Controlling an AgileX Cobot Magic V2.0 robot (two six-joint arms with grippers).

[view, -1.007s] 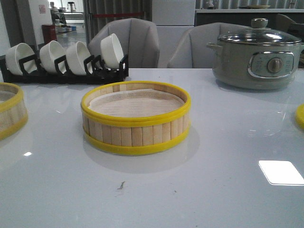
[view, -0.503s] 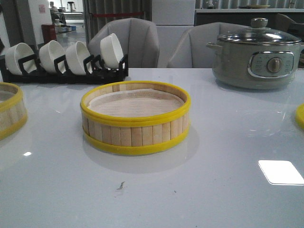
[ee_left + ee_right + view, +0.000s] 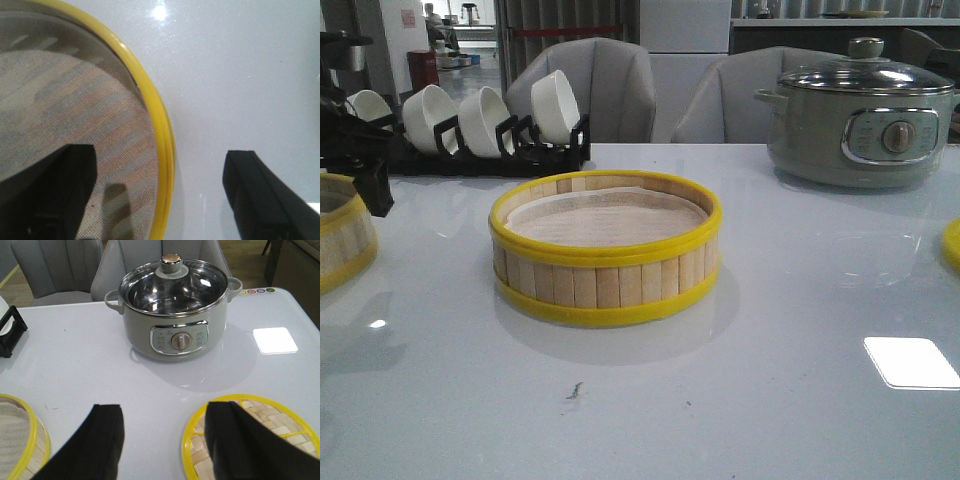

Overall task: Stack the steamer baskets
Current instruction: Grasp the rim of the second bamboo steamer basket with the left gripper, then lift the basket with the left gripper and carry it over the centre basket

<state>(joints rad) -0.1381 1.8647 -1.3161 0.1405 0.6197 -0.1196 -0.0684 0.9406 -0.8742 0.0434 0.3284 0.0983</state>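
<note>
Three steamer baskets with yellow rims show. The middle basket (image 3: 605, 250) stands at the table's centre with a pale liner inside. The left basket (image 3: 338, 240) is at the left edge. My left gripper (image 3: 368, 185) hangs over it, open. In the left wrist view the left gripper (image 3: 160, 155) straddles that basket's yellow rim (image 3: 164, 135), with one finger over the liner and the other over the table. Only a sliver of the right basket (image 3: 953, 245) shows. My right gripper (image 3: 165, 412) is open above the table, one finger over the right basket (image 3: 260, 420).
A grey-green electric pot (image 3: 865, 120) with a glass lid stands at the back right and shows in the right wrist view (image 3: 172, 315). A black rack of white bowls (image 3: 480, 125) stands at the back left, just behind my left arm. Grey chairs stand beyond the table.
My left arm has come into the front view at the far left, over the left basket, and now covers part of the leftmost bowl. The baskets have not moved.
</note>
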